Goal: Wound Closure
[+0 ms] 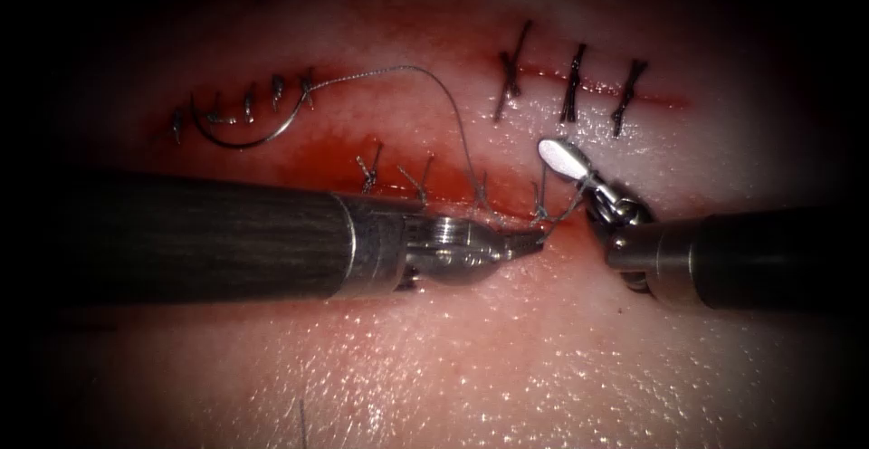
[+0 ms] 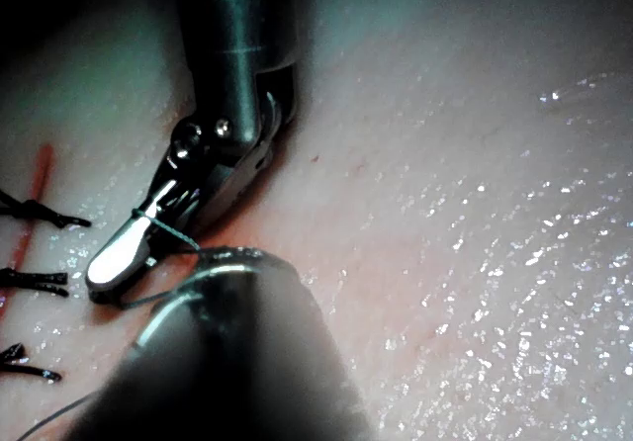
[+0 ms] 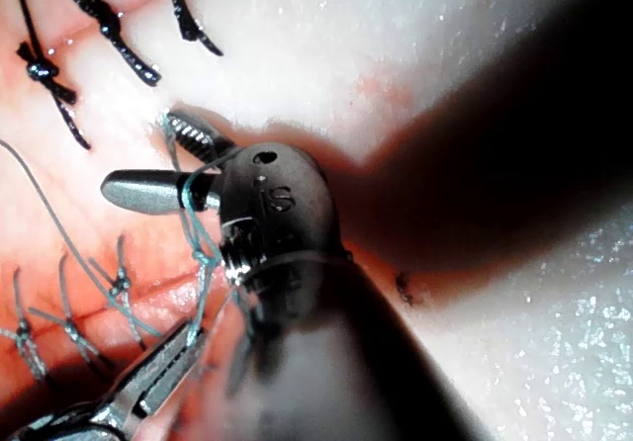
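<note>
The curved needle [image 1: 243,138] lies loose on the tissue [image 1: 507,358] at the far left, above the cut [image 1: 453,197]; neither tool holds it. Its grey thread [image 1: 425,71] arcs right and drops to the stitch line. My left tool [image 1: 536,243] lies along the cut with its jaws shut on the thread at the cut's right end, seen too in the right wrist view [image 3: 196,340]. Just right of it, my right tool [image 1: 554,152] points up-left with jaws open and holds nothing. The thread [image 3: 188,196] is looped around it [image 3: 138,156], as the left wrist view also shows [image 2: 111,265].
Several grey stitches [image 1: 418,180] cross the cut beside the left tool. Three black stitches [image 1: 572,82] sit on a second line at the upper right, and small dark stitches [image 1: 246,105] at the upper left. Red fluid [image 1: 317,155] pools around the cut.
</note>
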### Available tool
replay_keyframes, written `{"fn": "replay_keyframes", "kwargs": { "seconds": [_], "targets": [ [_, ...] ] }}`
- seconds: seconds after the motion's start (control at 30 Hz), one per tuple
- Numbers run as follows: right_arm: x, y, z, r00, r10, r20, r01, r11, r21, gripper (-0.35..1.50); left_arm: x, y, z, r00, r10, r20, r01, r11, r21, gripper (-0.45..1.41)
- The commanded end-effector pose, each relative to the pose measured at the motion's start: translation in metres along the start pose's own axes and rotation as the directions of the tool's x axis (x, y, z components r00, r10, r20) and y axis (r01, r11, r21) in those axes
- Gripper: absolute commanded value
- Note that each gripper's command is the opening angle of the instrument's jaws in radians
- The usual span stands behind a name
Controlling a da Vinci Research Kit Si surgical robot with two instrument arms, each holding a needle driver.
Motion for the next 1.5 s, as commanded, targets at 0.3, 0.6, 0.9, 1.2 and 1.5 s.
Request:
{"fn": "replay_keyframes", "kwargs": {
  "seconds": [0.3,0.6,0.9,1.2,1.5],
  "targets": [
    [-0.0026,-0.0009,0.0002,0.990,-0.131,0.061,0.133,0.990,-0.043,-0.35,-0.0003,0.0007,0.0003,1.000,0.004,0.002,-0.004,1.000,-0.002,-0.45],
    [-0.0015,-0.0040,-0.0011,0.964,-0.260,0.064,0.258,0.966,0.032,-0.35,-0.0015,-0.0008,-0.0010,1.000,-0.010,0.016,0.010,1.000,0.002,-0.45],
    [-0.0013,-0.0075,-0.0051,0.930,-0.364,0.047,0.357,0.927,0.110,-0.35,-0.0047,-0.0072,-0.0031,0.994,-0.088,0.072,0.086,0.996,0.028,-0.45],
    [-0.0018,-0.0081,-0.0071,0.894,-0.427,0.139,0.390,0.892,0.230,-0.35,-0.0077,-0.0124,0.0004,0.980,-0.135,0.143,0.131,0.991,0.038,-0.45],
    [-0.0028,-0.0070,-0.0080,0.836,-0.482,0.262,0.408,0.866,0.289,-0.35,-0.0087,-0.0183,0.0024,0.973,-0.188,0.135,0.177,0.981,0.083,-0.45]
  ]
}}
